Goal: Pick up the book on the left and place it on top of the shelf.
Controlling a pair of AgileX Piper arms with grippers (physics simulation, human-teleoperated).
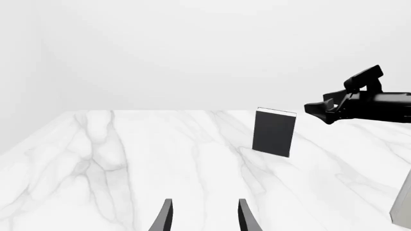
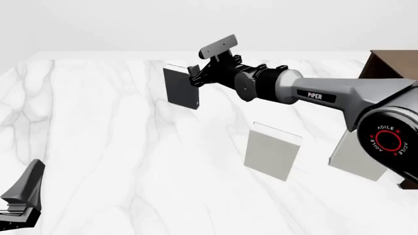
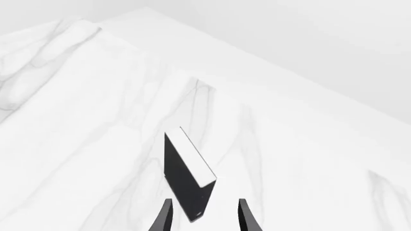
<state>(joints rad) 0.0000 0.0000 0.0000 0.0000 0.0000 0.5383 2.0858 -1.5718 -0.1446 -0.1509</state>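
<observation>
Right end effector (image 3: pixel 202 214) apart, just short of upright book (image 3: pixel 186 175); shelf (image 2: pixel 392 63) seen front view only. Left end effector (image 1: pixel 202 214) apart, idle.

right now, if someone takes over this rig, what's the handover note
Right gripper: open, reaching across the table, fingers just short of the book, not yet gripping.
Left gripper: open, idle low at the near left of the table.
Book: upright on the table, far left of the two grey books.
Shelf: at the far right edge, partly hidden by the right arm.
Done: approach to the book.
Left: close on the book, lift, carry it right, set it on top of the shelf.
</observation>
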